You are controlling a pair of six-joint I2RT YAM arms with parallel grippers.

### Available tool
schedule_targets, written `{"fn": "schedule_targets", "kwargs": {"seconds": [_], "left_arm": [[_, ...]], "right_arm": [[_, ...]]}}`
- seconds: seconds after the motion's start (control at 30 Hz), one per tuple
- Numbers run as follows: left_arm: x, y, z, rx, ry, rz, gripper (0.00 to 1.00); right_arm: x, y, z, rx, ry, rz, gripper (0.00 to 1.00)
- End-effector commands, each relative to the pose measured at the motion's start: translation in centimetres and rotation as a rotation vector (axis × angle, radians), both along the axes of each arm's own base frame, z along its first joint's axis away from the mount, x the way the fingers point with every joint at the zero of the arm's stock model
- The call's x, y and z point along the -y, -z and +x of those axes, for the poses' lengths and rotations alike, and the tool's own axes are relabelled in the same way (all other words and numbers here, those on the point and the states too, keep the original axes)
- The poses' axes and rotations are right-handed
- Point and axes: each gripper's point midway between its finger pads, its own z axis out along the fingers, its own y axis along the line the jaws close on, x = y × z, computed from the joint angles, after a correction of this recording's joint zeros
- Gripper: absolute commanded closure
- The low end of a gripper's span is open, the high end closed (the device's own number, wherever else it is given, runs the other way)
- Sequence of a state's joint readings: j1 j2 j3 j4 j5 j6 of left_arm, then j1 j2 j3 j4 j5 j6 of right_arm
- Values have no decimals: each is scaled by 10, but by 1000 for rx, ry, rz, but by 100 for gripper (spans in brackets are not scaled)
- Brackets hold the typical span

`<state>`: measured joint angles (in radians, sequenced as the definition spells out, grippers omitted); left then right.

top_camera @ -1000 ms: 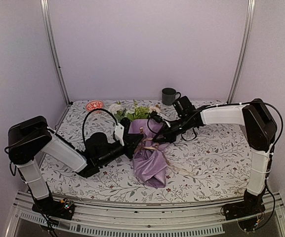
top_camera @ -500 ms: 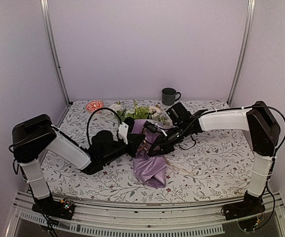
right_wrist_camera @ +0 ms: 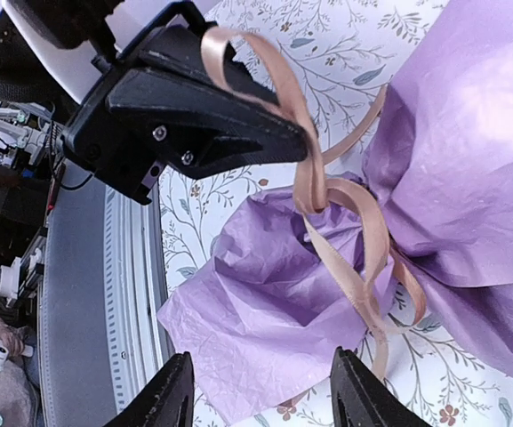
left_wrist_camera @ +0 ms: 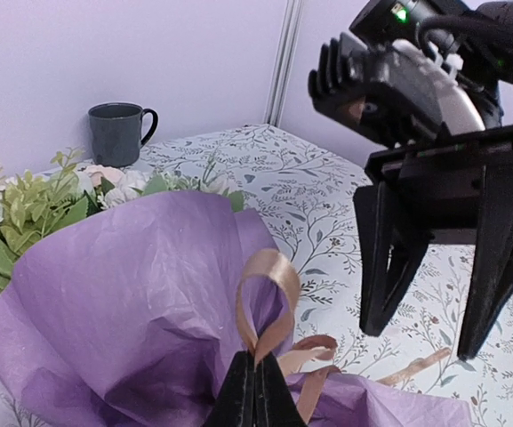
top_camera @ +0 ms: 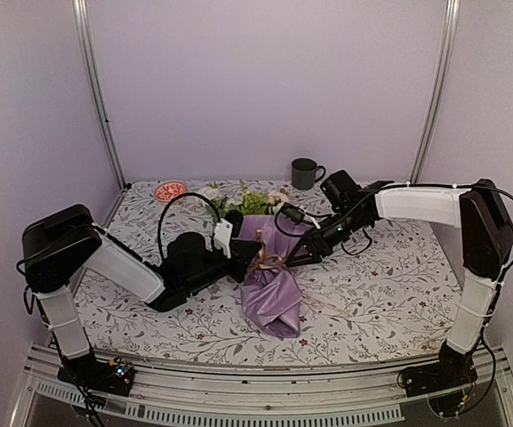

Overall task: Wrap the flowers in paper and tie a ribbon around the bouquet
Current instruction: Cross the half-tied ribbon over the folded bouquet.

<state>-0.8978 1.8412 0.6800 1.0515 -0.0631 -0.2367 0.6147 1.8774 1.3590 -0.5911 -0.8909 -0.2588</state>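
Near the middle of the floral table cloth (top_camera: pixel 380 285) lies the bouquet (top_camera: pixel 269 289), its lilac paper (left_wrist_camera: pixel 132 302) gathered into a cone. The crumpled narrow end points toward the near edge and the wide mouth faces the back wall. From that mouth spill the flowers (left_wrist_camera: pixel 34 209): green leafy sprigs with pale pink and white blooms. The ribbon (right_wrist_camera: pixel 345 231), beige and limp, is cinched round the waist of the cone. It rises from there in a loop, and loose tails trail over the paper onto the cloth on the right side. The left gripper (right_wrist_camera: pixel 302 142) reaches in low from the left and has its fingers pressed tight together on the ribbon, pinching it just above the wrap so that the loop stands up over the fingertips. The right gripper (left_wrist_camera: pixel 423 340) comes in from the right side of the bouquet and hangs just beside the pinched loop. Its two black fingers are spread apart with nothing between them, and they are clear of both ribbon and paper. Beyond the blooms, near the back wall, a dark mug (top_camera: pixel 305 173) stands upright with its handle to the right. A small red dish (top_camera: pixel 171 190) sits at the far left of the cloth, well apart from the mug.
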Motion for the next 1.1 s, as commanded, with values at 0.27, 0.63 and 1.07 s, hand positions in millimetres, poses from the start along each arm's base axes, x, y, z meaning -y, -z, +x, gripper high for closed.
{"fn": "schedule_targets", "kwargs": {"seconds": [0.27,0.63,1.07], "left_arm": [[-7,2,2,-6,2,2,100],[-7,2,2,-7,9,-5,100],[-7,4,4,-16,5,-3,100]], "right_arm": [[-14,2,94,225,169,-87,89],[-19,41,94,292,106,-111,95],[-49,33,34,129,-175,132,92]]}}
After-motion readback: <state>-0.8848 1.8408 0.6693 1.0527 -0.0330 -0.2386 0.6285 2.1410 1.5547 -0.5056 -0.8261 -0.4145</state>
